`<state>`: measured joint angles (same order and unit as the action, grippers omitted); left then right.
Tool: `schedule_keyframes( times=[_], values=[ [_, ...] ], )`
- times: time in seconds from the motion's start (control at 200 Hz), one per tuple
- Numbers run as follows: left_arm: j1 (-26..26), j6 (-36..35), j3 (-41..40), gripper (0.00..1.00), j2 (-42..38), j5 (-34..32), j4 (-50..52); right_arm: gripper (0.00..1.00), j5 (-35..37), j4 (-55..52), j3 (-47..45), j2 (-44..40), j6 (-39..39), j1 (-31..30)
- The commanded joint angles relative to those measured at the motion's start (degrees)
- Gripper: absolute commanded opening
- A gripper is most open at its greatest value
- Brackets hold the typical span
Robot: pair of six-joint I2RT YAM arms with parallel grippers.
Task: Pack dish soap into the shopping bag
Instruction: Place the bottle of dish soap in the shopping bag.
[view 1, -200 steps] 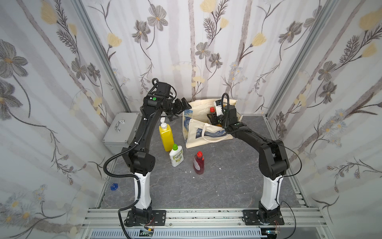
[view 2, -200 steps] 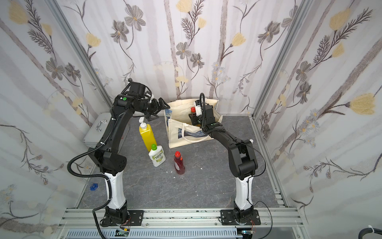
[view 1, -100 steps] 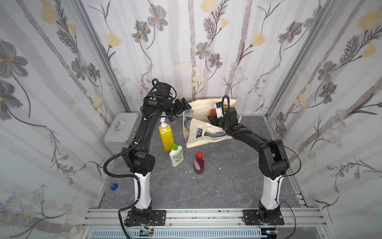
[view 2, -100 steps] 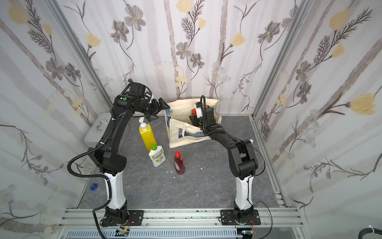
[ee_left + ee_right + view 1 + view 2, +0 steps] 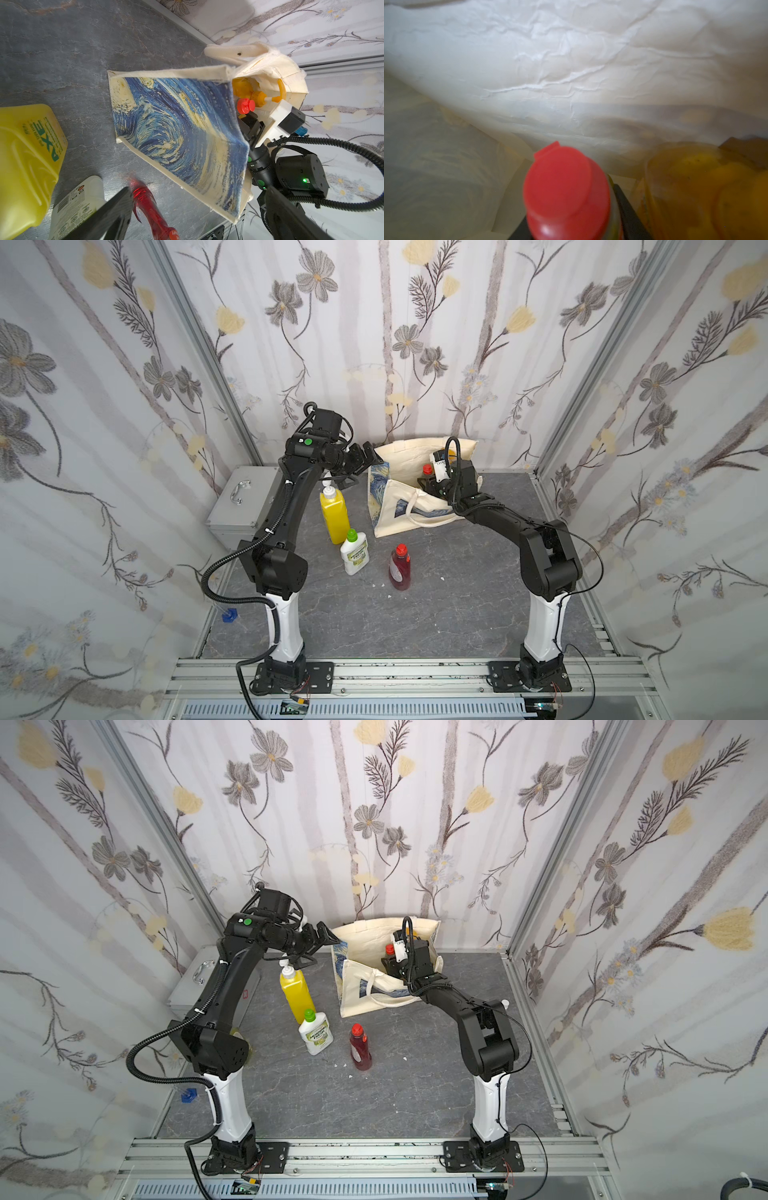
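Cream canvas shopping bag (image 5: 415, 510) stands open at the rear of the grey table (image 5: 415, 622). Inside its mouth the right gripper (image 5: 431, 483) clamps a red-capped bottle (image 5: 566, 187) with narrow jaws, beside the orange pump bottle (image 5: 247, 87). The left gripper (image 5: 358, 466) hangs just beside the bag's printed end, jaws wide and empty.

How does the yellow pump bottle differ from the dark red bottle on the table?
The yellow pump bottle is bigger and broader; the dark red bottle is slimmer. The yellow one has a white pump, the dark red one a red cap. The yellow one stands beside the shopping bag at its printed end, the dark red one in front of it. Both stand upright on the table, outside the bag.
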<state>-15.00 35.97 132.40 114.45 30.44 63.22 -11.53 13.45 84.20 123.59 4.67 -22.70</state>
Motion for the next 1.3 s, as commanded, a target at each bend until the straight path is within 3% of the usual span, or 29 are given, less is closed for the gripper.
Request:
schedule_keyframes(
  times=[0.0,1.299],
  values=[
    [0.0,-0.2,-0.1,1.00,-0.6,-0.3,-0.9,0.40,-0.3,4.6,0.0,-0.3,-1.9,-0.1],
    [-0.1,-0.3,-0.1,1.00,-0.2,-0.2,-1.0,0.56,-1.0,2.5,-1.1,-0.5,-2.7,-0.1]
  ],
)
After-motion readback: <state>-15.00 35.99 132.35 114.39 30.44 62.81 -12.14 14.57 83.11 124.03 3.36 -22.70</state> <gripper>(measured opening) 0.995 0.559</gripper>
